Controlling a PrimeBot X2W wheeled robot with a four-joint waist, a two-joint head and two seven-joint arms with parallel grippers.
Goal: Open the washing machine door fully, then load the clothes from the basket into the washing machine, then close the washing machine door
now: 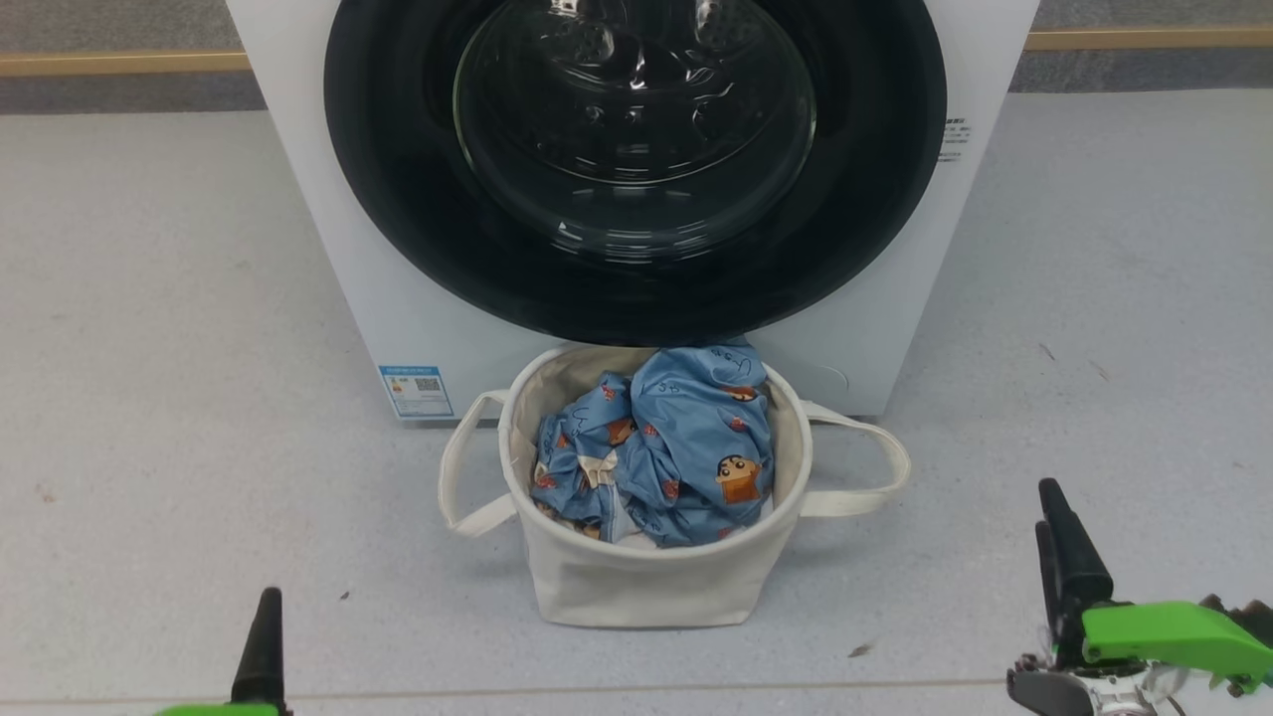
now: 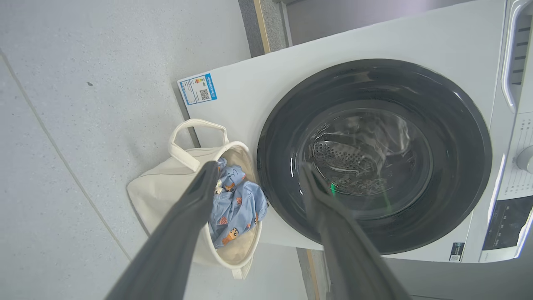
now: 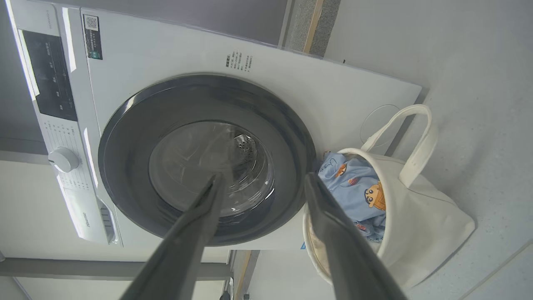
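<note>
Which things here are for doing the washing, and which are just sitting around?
For the job:
washing machine
washing machine door
basket
clothes

Just there:
blue label sticker
control knob
tan strip behind the machine

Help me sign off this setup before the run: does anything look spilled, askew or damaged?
Nothing stands out. The washing machine door sits shut and even, the basket stands upright before the washing machine, and the clothes lie inside it, none spilled. Only a few small dark specks dot the floor.
</note>
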